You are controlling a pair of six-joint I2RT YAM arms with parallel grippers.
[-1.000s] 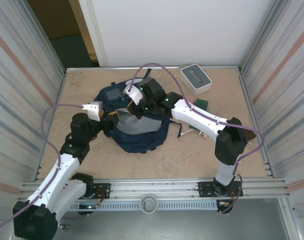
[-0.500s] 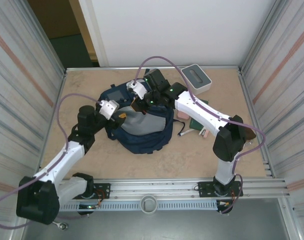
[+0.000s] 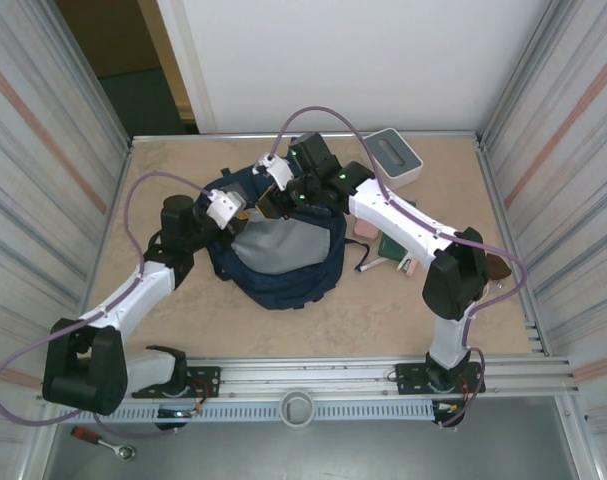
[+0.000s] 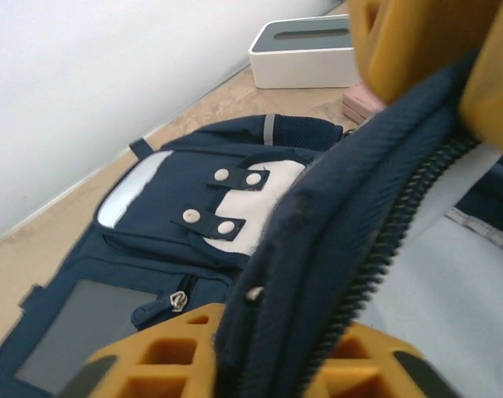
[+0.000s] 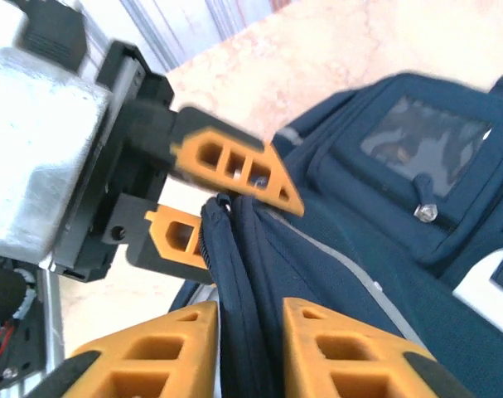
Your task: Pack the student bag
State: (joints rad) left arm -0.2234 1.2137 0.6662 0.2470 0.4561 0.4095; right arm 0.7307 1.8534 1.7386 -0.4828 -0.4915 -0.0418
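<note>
The student bag (image 3: 279, 278) lies about in the middle of the beige table (image 3: 173, 165), slumped on its back, its mouth gaping so the pale grey lining (image 3: 283, 240) shows. Its front pocket with the white patch and snap tabs (image 4: 222, 211) faces the back wall. Both arms meet at the far left edge of that opening. The left gripper (image 3: 243, 212) has its orange fingers (image 4: 417, 50) clamped on the zippered rim, and the thick navy seam runs right between them. Just beside it, the right gripper (image 3: 271, 205) straddles the same rim. From its wrist camera, its fingers (image 5: 152, 352) stand a narrow gap apart with the fold of fabric between them, and I cannot tell whether they are pinching it or only lying alongside it. A white box (image 3: 391, 157) sits near the back right, apart from the bag. A pink item (image 3: 363, 229) and a dark green one (image 3: 393, 245) lie just right of the bag, by the right arm.
</note>
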